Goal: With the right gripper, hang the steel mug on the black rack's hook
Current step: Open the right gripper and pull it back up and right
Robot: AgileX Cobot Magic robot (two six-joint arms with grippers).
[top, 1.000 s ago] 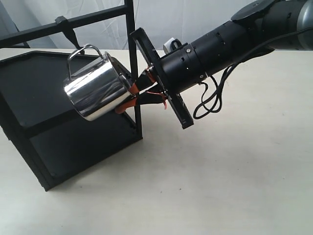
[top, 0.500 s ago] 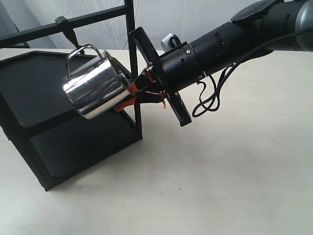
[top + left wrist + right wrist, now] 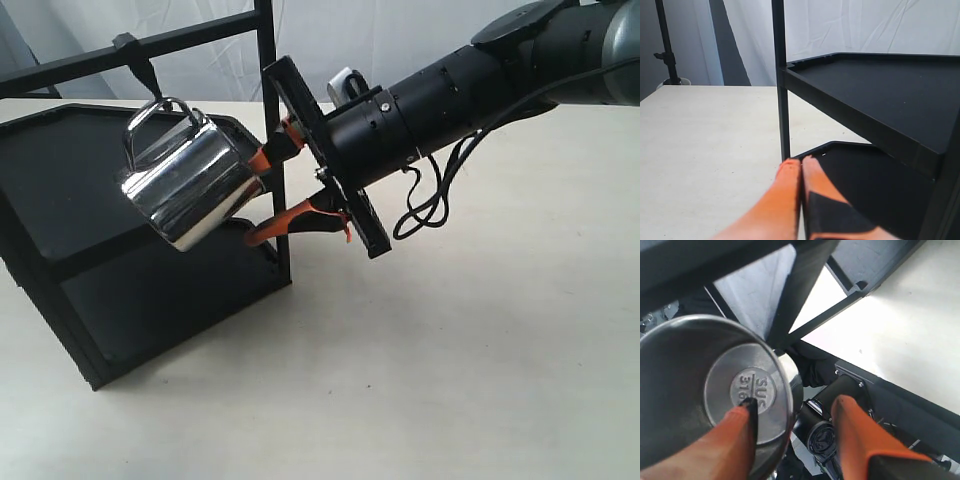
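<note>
The steel mug [image 3: 190, 190] hangs tilted in front of the black rack [image 3: 60, 170]. Its looped handle [image 3: 150, 115] is right at the lower tip of the hook [image 3: 140, 65] on the top crossbar. My right gripper [image 3: 253, 198] is open, its orange fingers spread at the mug's mouth. In the right wrist view one finger [image 3: 735, 440] reaches inside the mug [image 3: 715, 385], and the other finger [image 3: 855, 435] stands outside the rim, apart from it. My left gripper [image 3: 801, 161] is shut on nothing, well above the table beside the rack.
A thin rack post [image 3: 272, 120] stands just behind the right gripper's flange [image 3: 325, 160]. A loose black cable [image 3: 430, 205] loops under the right arm. The pale tabletop [image 3: 450, 360] stretches in front of and to the right of the rack.
My right gripper's fingers have spread apart from the mug's wall. The mug has shifted a little left and down, bringing its handle to the hook's tip.
</note>
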